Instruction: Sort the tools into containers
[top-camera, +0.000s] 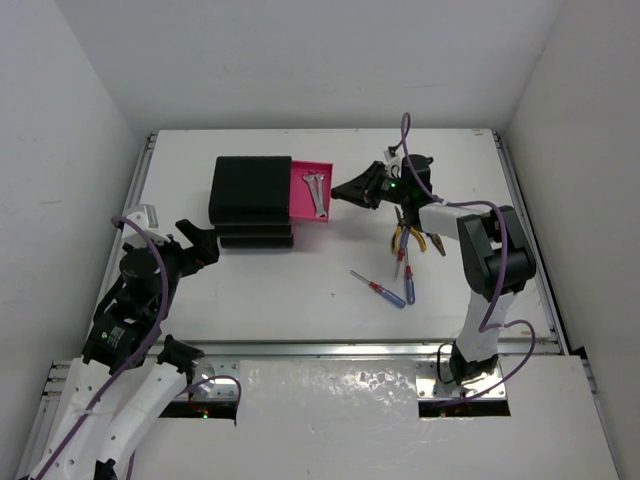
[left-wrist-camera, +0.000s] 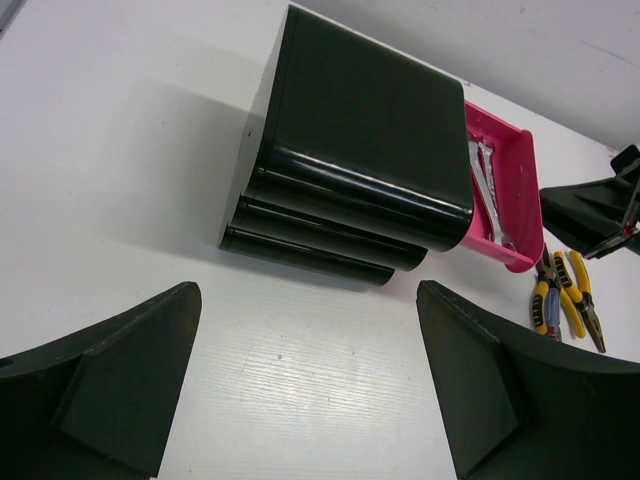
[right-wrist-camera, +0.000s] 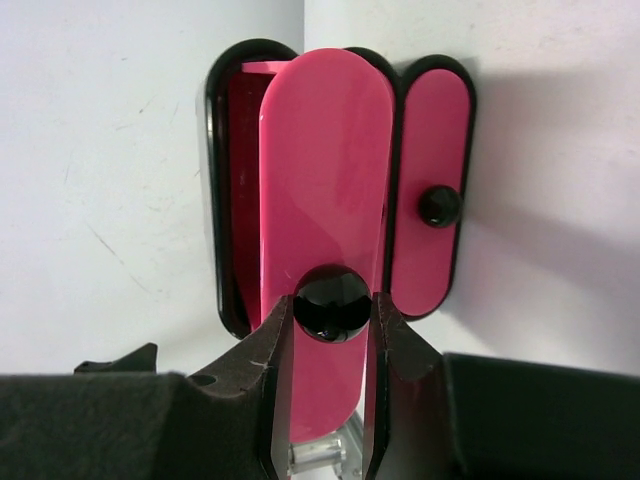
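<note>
Status: both silver wrenches (top-camera: 315, 193) lie inside the open top drawer (left-wrist-camera: 525, 190) of the chest (top-camera: 250, 190), just beyond the right end effector (top-camera: 338, 190). Its fingers are clamped on that drawer's round, glossy black knob (right-wrist-camera: 332, 303).

Not yet sorted: two yellow-handled pliers (top-camera: 410, 238) and three screwdrivers with blue-and-red handles (top-camera: 409, 290). They lie on the white surface (top-camera: 300, 290), behind this end effector and near its arm.

The left end effector (left-wrist-camera: 310, 390) has its fingers wide apart and holds nothing, with the chest ahead of it.

Chest shell: smooth black, rounded edges. Drawer: magenta plastic.
</note>
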